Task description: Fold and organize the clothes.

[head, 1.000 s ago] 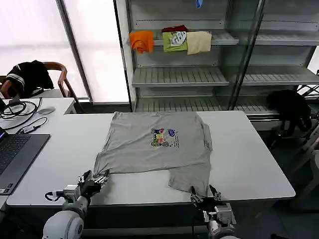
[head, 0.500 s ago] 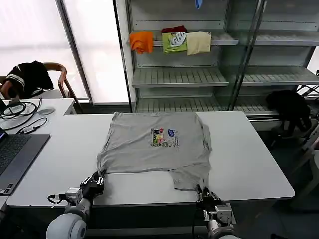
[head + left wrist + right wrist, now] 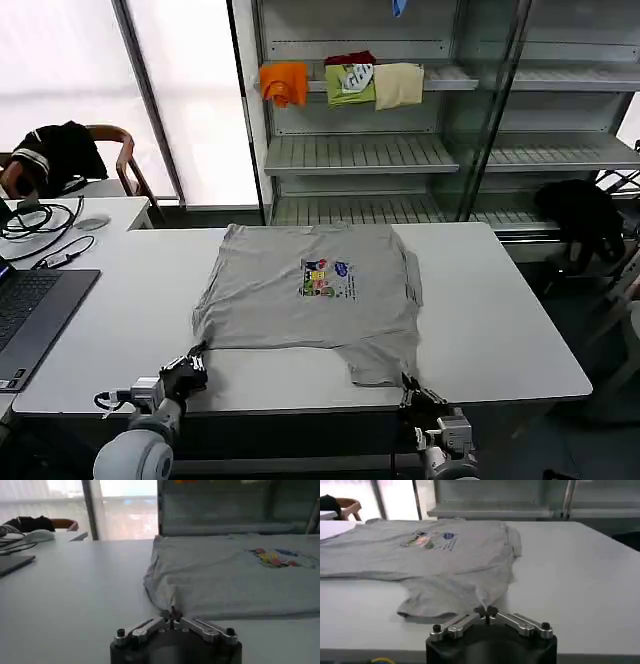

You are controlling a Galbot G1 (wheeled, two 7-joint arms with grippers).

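So the grey shirt (image 3: 310, 295) with the little multicoloured chest print (image 3: 327, 279) is spread out flat on the white surface (image 3: 500, 320), roughly in the middle, collar end toward the right and the hem toward the left. The left gripper (image 3: 188, 368) is down at the near edge of the surface on the left side, and in the left wrist view its fingers (image 3: 150, 626) are pressed together with a corner of the shirt (image 3: 225, 575) pinched right at the tips. Same deal on the other side: the right gripper (image 3: 418, 392) sits at the near right edge, and the right wrist view shows its fingers (image 3: 512, 619) closed on a bit of the shirt's (image 3: 445, 555) lower corner, where the fabric bunches into a small flap. Honestly from the head camera both arms are partly cut off by the bottom of the view but you can make out the pinch from there too. The shirt's right edge has a folded-over strip, hard to tell how many layers. Up on the shelf there's an orange cloth (image 3: 285, 82), a green one (image 3: 351, 84) and a cream one (image 3: 399, 85), with something dark red tucked behind that's mostly hidden. A laptop (image 3: 30, 310) is cut off at the left edge, cables (image 3: 40, 222) lie on the side desk, and a black garment (image 3: 55, 152) hangs over a chair.
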